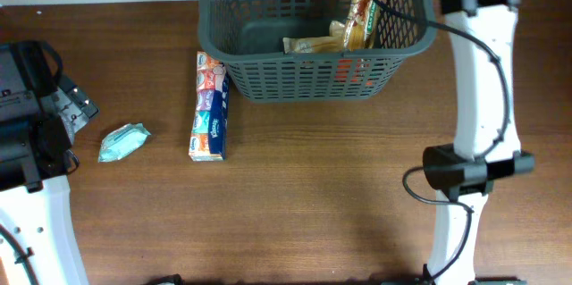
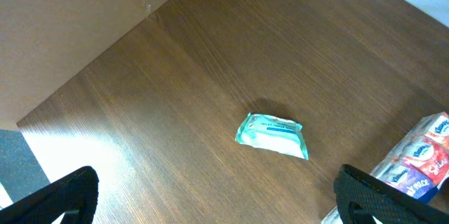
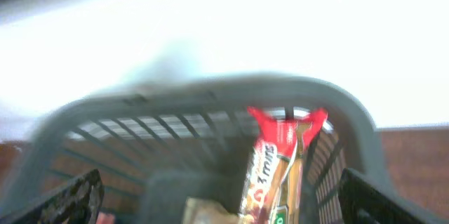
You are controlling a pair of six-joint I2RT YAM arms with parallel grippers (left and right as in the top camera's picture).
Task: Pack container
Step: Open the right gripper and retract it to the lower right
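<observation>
Packing is looking partly done, in our judgement. From overhead we are seeing the basket [image 1: 313, 79] sitting at 12 o'clock on the table [image 1: 313, 205]. It is holding a tall packet [image 1: 365, 12] leaning in its 2 o'clock corner and a flat tan packet [image 1: 313, 45] lying on its floor. Something orange is showing through the front lattice, too unclear to name. Two things are lying outside: a tissue pack [image 1: 210, 106] just beside the basket's 8 o'clock corner, and a teal wipes pack [image 1: 123, 141] at 9 o'clock, well apart. Nothing is blocking either.

In the left wrist view, the left gripper [image 2: 216, 185] is hanging released and empty, jaws spread wide. The wipes pack is lying near the middle of the view and the tissue pack at 4 o'clock.

In the blurred right wrist view, the right gripper [image 3: 221, 185] is likewise spread and gripping nothing, hanging above the basket. We are guessing the upright packet could be crowding that corner for later drops.
</observation>
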